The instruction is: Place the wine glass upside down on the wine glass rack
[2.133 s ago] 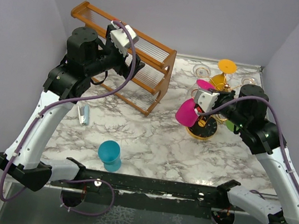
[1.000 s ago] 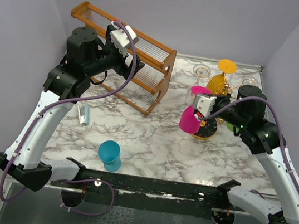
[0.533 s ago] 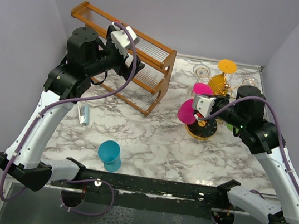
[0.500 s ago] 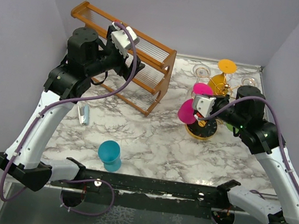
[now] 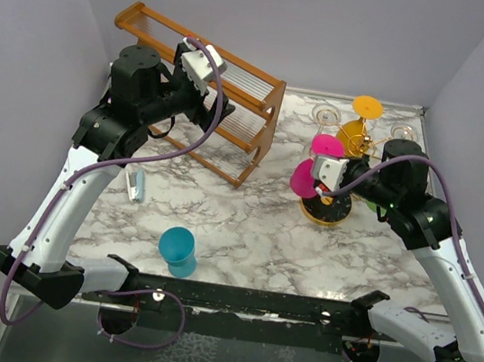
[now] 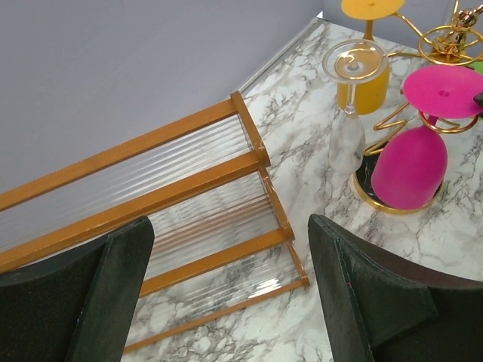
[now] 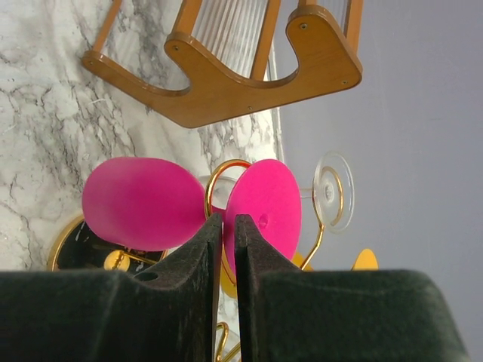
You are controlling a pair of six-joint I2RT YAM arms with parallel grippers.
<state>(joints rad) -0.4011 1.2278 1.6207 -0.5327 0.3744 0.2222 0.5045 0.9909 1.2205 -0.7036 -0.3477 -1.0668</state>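
Observation:
The pink wine glass [image 5: 301, 179] hangs upside down at the left side of the gold wire wine glass rack [image 5: 368, 145]. Its foot [image 5: 328, 145] is on top. My right gripper [image 5: 321, 170] is shut on its stem. In the right wrist view the fingertips [image 7: 224, 222] pinch the stem between the bowl [image 7: 139, 204] and the foot [image 7: 268, 204], with a gold loop [image 7: 217, 170] around the stem. The left wrist view shows the pink glass [image 6: 407, 170] over the rack's black, gold-rimmed base [image 6: 361, 190]. My left gripper [image 6: 226, 302] is open and empty above the wooden shelf.
A brown slatted three-tier shelf [image 5: 234, 112] stands at the back left. An orange glass [image 5: 361, 117] and a clear glass [image 5: 327, 114] hang on the rack. A teal glass [image 5: 177, 246] stands near the front. A small grey object [image 5: 136, 185] lies at the left.
My right gripper has carried the pink glass a short way. The left arm has not moved.

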